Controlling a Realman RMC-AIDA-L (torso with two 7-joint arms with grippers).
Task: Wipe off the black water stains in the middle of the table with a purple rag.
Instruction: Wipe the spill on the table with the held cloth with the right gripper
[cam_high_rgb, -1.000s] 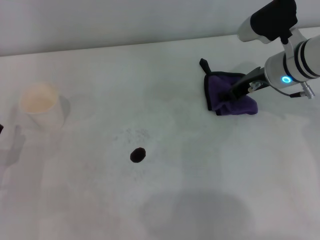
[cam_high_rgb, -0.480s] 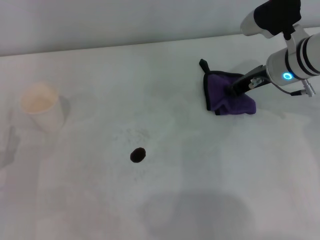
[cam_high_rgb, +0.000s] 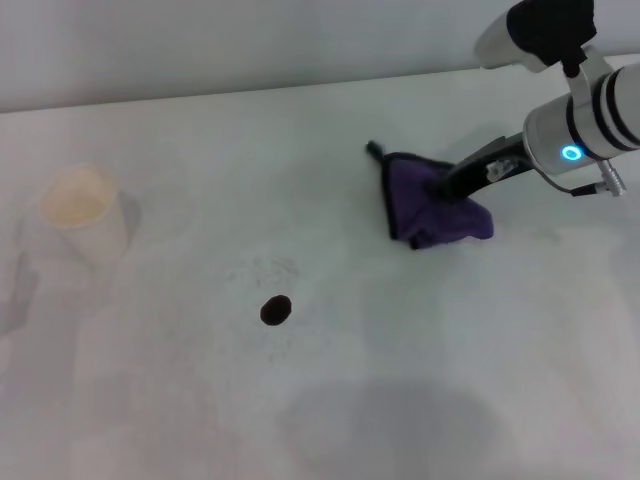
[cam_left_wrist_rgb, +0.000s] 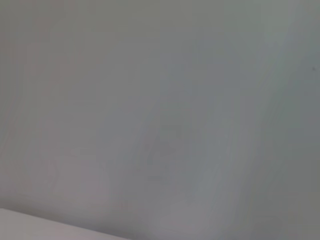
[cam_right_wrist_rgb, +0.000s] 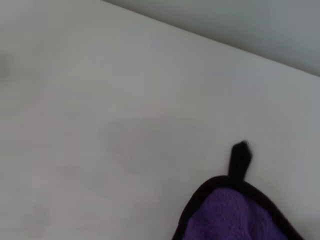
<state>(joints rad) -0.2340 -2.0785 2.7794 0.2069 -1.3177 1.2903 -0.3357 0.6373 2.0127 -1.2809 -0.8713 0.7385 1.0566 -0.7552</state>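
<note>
The purple rag (cam_high_rgb: 425, 207) with black edging and a black corner loop lies bunched on the white table (cam_high_rgb: 330, 400), right of centre. My right gripper (cam_high_rgb: 445, 186) is shut on the purple rag's upper part and holds it against the table. The rag's black loop and edge also show in the right wrist view (cam_right_wrist_rgb: 235, 210). The black water stain (cam_high_rgb: 276, 309) is a small dark blot near the table's middle, well to the left of and nearer than the rag. My left gripper is out of view; its wrist view shows only a blank grey surface.
A cream-white cup (cam_high_rgb: 82, 212) stands at the table's left side. The table's far edge (cam_high_rgb: 300, 88) meets a pale wall. Faint grey speckles (cam_high_rgb: 270, 268) lie just beyond the stain.
My right gripper has dragged the purple rag leftward across the table, toward the stain. The shadow at the far left edge has withdrawn. The stain and cup have not moved.
</note>
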